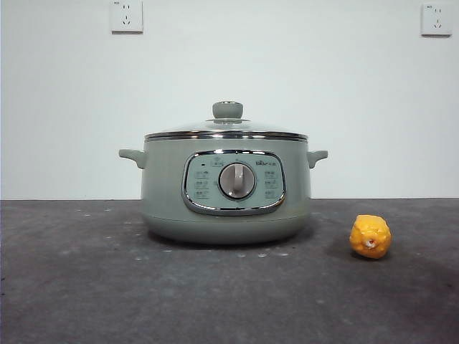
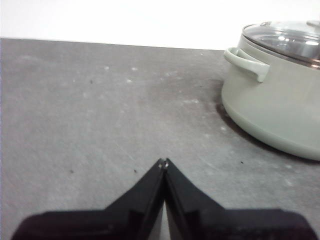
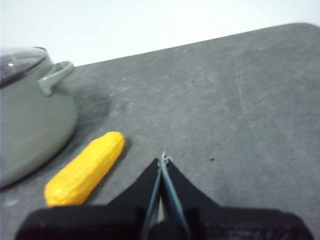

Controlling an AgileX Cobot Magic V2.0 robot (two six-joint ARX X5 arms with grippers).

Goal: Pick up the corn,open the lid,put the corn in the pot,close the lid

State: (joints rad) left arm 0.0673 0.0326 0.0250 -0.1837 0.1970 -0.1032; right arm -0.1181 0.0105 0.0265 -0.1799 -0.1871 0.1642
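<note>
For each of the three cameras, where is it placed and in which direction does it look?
Front: low at table height, facing the pot, lid and corn; no arm shows.
Left wrist: on left arm, shut left gripper, pot beyond.
Right wrist: on right arm, shut right gripper beside corn.
All share the pot.

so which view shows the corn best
The right wrist view: the corn lies full length on the table, beside the pot. The front view shows only its end, foreshortened. The left wrist view does not show it.
</note>
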